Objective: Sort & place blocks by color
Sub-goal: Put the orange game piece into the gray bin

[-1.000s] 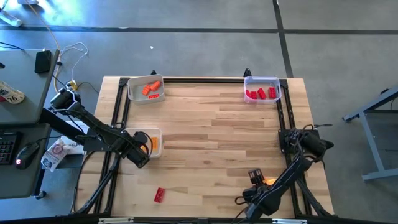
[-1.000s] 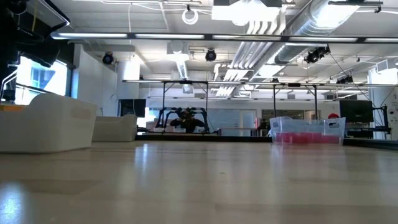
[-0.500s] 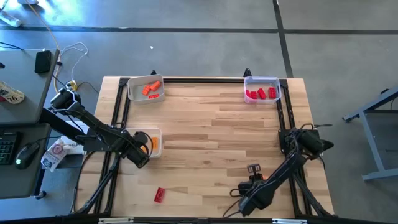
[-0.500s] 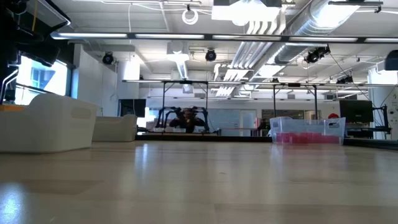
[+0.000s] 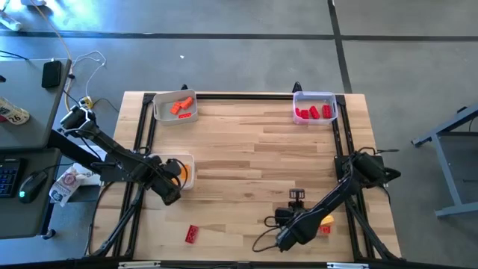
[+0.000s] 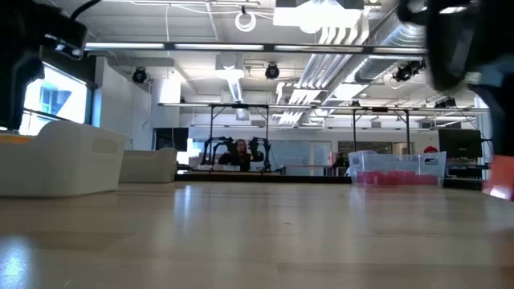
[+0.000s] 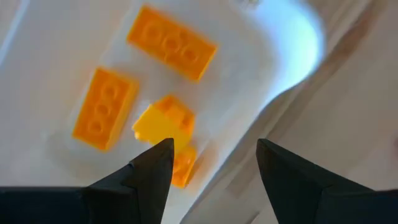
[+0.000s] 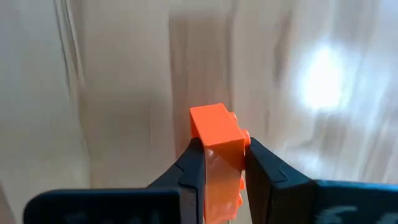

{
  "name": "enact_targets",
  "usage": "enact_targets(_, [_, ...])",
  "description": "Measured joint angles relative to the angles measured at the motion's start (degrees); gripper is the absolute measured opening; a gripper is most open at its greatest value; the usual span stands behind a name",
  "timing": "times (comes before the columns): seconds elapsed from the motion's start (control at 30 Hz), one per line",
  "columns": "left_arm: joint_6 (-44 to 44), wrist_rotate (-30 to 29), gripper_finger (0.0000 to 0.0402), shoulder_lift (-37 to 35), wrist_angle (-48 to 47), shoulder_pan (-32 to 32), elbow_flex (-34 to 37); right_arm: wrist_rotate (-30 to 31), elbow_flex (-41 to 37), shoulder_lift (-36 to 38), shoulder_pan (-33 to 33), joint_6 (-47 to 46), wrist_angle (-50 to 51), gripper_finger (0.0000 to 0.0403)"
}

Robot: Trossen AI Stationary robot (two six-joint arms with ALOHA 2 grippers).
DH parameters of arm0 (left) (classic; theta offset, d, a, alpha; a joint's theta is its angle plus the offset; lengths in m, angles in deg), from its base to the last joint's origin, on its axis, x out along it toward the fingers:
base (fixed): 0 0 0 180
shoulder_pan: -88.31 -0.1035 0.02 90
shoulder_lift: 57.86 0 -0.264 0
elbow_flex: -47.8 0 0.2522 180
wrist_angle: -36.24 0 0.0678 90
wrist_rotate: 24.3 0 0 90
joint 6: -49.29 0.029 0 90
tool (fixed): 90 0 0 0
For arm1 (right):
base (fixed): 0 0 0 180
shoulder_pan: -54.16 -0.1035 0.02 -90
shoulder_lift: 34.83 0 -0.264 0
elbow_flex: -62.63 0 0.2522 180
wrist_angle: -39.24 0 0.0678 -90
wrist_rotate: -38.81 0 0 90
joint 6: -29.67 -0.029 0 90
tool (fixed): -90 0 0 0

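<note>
1. The left gripper (image 5: 170, 196) hangs with its fingers apart over the near-left tray (image 5: 188, 161), where the yellow-orange blocks (image 7: 171, 42) lie; it has moved slightly in the last second.
2. A red block (image 5: 192, 234) lies loose on the counter (image 5: 246, 157) near the front edge.
3. The right gripper (image 8: 222, 163) has just closed on an orange block (image 8: 217, 140) and swung leftward from the front-right corner. This block is picked; I judge the far-left tray (image 5: 175, 116) of orange blocks its goal.
4. Another red block (image 5: 325, 229) lies uncovered front-right.
</note>
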Motion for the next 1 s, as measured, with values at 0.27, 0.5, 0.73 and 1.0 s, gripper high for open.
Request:
enact_targets(0.27, [8.1,-10.7,0.0216,0.0,0.3,0.0,-5.8,10.0,7.5,0.0,2.8,-0.4,0.2,0.0050])
enact_targets(0.5, [19.2,-17.7,0.0216,0.0,8.7,0.0,-6.8,19.7,14.0,0.0,4.8,0.9,0.3,0.0050])
enact_targets(0.73, [31.3,-22.6,0.0216,0.0,22.3,0.0,-6.8,23.5,21.3,0.0,7.4,6.2,0.5,0.0050])
enact_targets(1.0, [42.4,-22.6,0.0216,0.0,35.5,0.0,-6.8,26.3,31.7,0.0,9.7,14.6,0.6,0.0050])
